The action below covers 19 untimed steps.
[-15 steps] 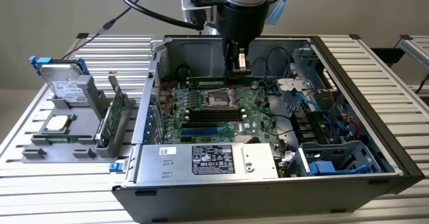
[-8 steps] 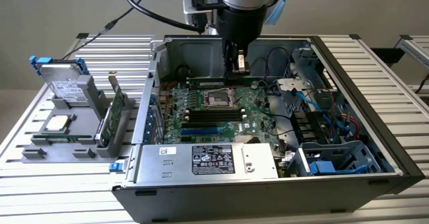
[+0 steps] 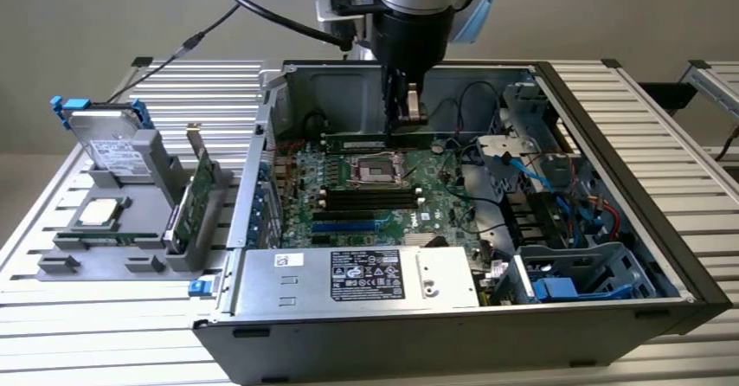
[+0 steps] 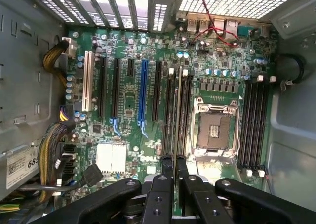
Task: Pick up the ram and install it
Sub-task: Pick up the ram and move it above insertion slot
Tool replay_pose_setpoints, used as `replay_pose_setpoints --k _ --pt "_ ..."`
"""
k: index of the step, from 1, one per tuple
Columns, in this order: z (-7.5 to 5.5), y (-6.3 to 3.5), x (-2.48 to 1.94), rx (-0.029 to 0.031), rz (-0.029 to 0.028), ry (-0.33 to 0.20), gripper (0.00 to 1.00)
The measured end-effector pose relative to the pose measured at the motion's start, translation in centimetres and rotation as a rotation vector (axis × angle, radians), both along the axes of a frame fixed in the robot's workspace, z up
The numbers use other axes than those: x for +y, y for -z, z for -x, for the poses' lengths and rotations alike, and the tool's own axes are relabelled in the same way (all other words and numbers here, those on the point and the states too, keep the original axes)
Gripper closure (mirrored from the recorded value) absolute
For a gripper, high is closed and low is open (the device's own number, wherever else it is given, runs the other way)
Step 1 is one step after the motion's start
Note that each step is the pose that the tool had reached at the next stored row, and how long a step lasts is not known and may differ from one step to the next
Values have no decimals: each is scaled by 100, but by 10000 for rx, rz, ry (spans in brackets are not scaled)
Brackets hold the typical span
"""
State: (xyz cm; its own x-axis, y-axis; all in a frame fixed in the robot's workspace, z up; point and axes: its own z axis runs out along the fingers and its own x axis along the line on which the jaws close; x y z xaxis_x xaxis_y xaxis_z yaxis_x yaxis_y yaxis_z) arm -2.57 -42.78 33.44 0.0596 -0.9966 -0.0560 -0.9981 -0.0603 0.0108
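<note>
Ram (image 3: 372,140) hangs level and edge-down inside the open case (image 3: 646,230), above the motherboard (image 3: 346,197), at the near side of the processor socket (image 3: 372,167). Gripper (image 3: 404,125) clamped on its upper edge. Parts holder (image 3: 69,260) at the exterior view's left.

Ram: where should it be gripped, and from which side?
Pinch the ram across its flat faces near mid-length, along the top edge, coming from above. It is thin and stands on edge, so the lower edge stays free. The end effector grips it from above.
</note>
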Motion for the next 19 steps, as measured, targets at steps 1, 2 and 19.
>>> replay_pose_setpoints --k 1,2,19 --pt "0 10 25 1 44 0 87" --pt "-1 22 48 1 81 0 87" --pt "0 198 214 27 376 -1 87"
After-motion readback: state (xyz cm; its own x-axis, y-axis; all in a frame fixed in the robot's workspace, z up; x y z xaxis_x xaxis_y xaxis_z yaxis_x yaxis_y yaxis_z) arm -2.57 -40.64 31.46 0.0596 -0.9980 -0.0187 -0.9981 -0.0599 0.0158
